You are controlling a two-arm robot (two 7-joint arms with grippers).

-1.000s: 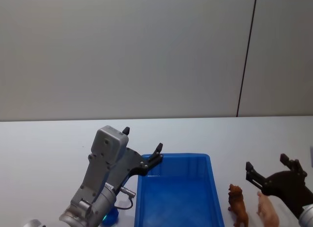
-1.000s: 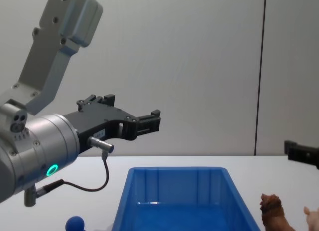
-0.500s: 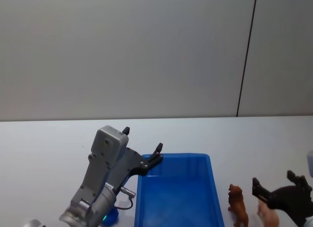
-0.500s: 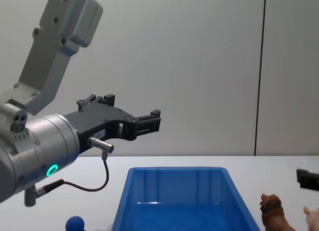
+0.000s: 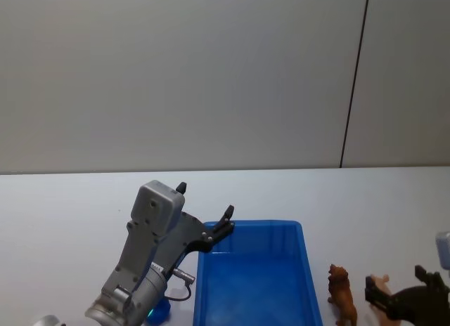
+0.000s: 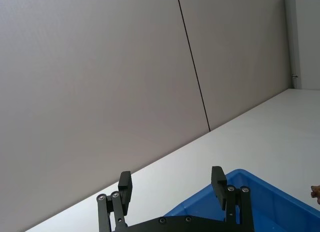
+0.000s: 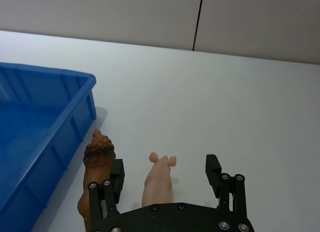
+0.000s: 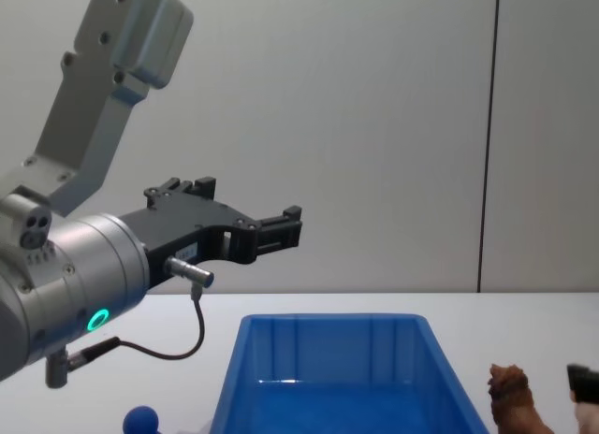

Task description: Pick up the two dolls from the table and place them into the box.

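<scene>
Beside the box (image 7: 50, 75), right gripper (image 7: 165, 166) straddles pink doll (image 7: 158, 183).

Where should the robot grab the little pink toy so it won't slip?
Across the middle of the pink doll, coming down from above. Its narrow body runs lengthwise between the open fingers of the right gripper, so they can shut on its two smooth sides. The brown doll stands close beside it, so one finger probably has little room.

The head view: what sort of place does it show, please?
Probably a robotics lab bench: a white table, a bare panelled wall, a blue box with a brown doll and a pink doll beside it, the right claw open around the pink one, the left claw idle by the box.
</scene>
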